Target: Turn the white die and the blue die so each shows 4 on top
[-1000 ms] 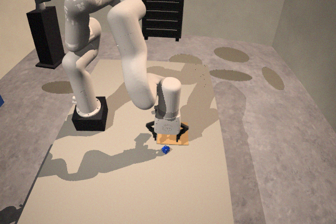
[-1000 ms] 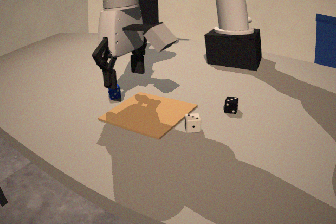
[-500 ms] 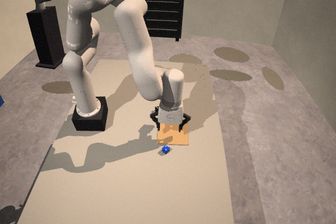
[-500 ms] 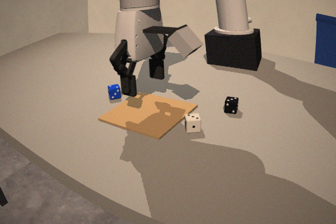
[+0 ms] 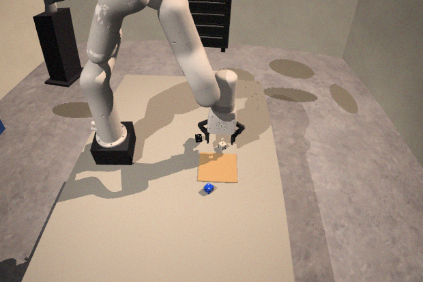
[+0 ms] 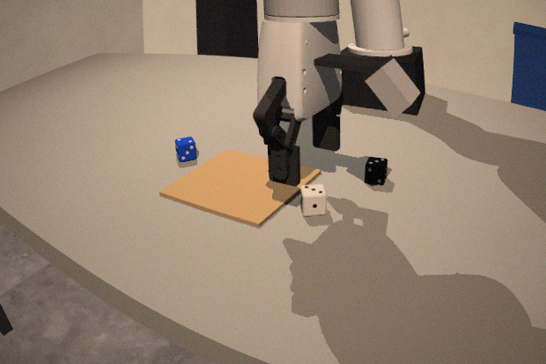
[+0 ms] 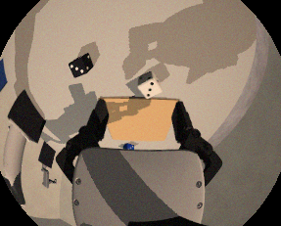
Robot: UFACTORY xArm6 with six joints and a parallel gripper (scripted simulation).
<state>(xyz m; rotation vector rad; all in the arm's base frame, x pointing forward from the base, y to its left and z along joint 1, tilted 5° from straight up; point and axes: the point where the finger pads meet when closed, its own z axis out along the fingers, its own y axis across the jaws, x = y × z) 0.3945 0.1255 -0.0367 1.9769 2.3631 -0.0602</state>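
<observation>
- While spread wide and empty, hand (image 6: 304,165) hovering by mat (image 6: 229,189) edge, near white die (image 6: 313,199).
- White die just off mat, three up; blue die (image 6: 186,148) beside opposite edge.
- Both turns and placements left.

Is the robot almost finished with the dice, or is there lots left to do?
Lots left. Nothing looks done: the white die sits on the table just off the orange mat with three on top, and the blue die sits off the mat's far side. The open gripper holds nothing and hangs near the white die. Both dice need turning to four and placing on the mat. The black die stays put.
</observation>
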